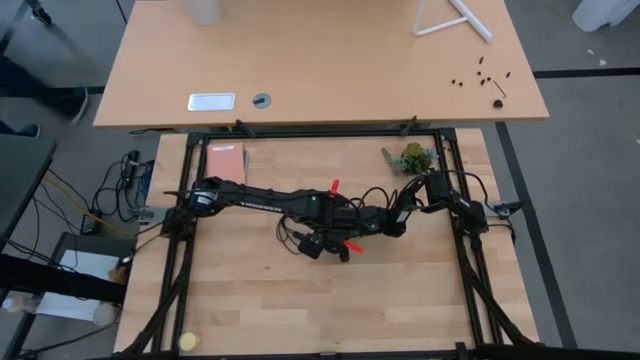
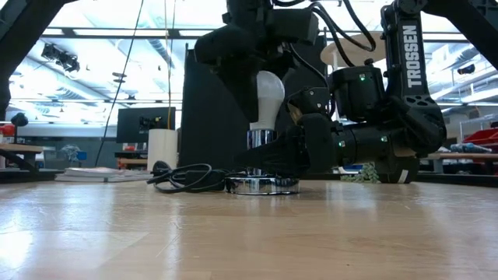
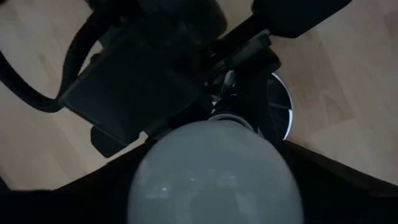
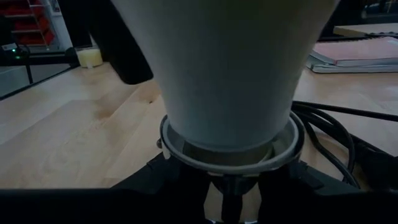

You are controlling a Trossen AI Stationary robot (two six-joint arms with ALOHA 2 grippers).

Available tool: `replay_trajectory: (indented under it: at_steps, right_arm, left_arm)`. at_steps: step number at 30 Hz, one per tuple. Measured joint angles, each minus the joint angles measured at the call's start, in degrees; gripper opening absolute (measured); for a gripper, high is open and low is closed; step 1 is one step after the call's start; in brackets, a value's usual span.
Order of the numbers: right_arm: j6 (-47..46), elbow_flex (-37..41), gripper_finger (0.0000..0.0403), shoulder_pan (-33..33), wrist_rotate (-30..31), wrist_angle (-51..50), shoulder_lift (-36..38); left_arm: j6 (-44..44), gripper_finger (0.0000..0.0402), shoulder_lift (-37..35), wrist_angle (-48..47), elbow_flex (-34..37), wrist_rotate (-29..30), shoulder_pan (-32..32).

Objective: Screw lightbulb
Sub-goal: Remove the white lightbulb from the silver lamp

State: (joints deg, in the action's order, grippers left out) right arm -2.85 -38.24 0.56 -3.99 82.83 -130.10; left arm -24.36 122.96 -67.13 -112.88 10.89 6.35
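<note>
A: Where's the lightbulb (image 2: 269, 97) sitting right now?

B: It's standing upright, screw end down, in the socket (image 2: 262, 184) near the table's (image 2: 117, 233) middle, black cord (image 2: 183, 177) trailing off beside it. The right wrist view is showing the bulb's neck sitting inside the socket's ring.

A: Grippers?

B: The left gripper (image 3: 211, 186) is coming down over the bulb's dome from above, fingers lying along either side of the glass. They're looking wide, but I cannot tell whether they're pressing on it or just clear. The right gripper (image 2: 292, 152) is reaching in low at the socket's neck; whether its jaws are clamping there I cannot tell either, they're hidden.

A: Progress?

B: I'm judging it as well along: bulb's seated and vertical, so placing is done. What's remaining is probably turning it home, and how deep the thread is sitting isn't showing.

A: Anything else?

B: A plant (image 1: 411, 157) sitting by the right arm's base, and pink notebooks and a yellow candle over on the left.
</note>
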Motion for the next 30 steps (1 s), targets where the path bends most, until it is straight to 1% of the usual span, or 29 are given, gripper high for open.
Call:
replay_trajectory:
  at_steps: [5,8,12,16,19,23,30]
  right_arm:
    - [0.2,0.0,0.0182,0.0,0.0,-0.1,0.0]
    - [0.1,0.0,0.0182,0.0,0.0,-0.1,0.0]
    - [0.1,0.0,0.0182,0.0,0.0,-0.1,0.0]
    - [0.1,0.0,0.0182,0.0,0.0,-0.1,0.0]
    - [0.1,0.0,0.0182,0.0,0.0,-0.1,0.0]
    - [0.1,0.0,0.0182,0.0,-0.1,-0.1,0.0]
    - [0.2,0.0,0.0182,0.0,-0.2,-0.1,0.0]
  left_arm:
    - [0.0,0.028,0.0,0.2,0.0,0.4,0.0]
    - [0.3,0.0259,0.0,0.1,0.0,0.4,0.0]
    - [1.0,0.0259,0.0,0.1,0.0,0.4,0.0]
    - [6.2,0.027,0.0,-0.1,0.0,0.4,0.0]
    - [13.5,0.0269,0.0,-0.2,0.0,-0.4,0.0]
    - [27.1,0.0262,0.0,-0.3,0.0,-1.4,-0.1]
    - [50.4,0.0263,0.0,-0.6,0.1,-2.6,0.0]
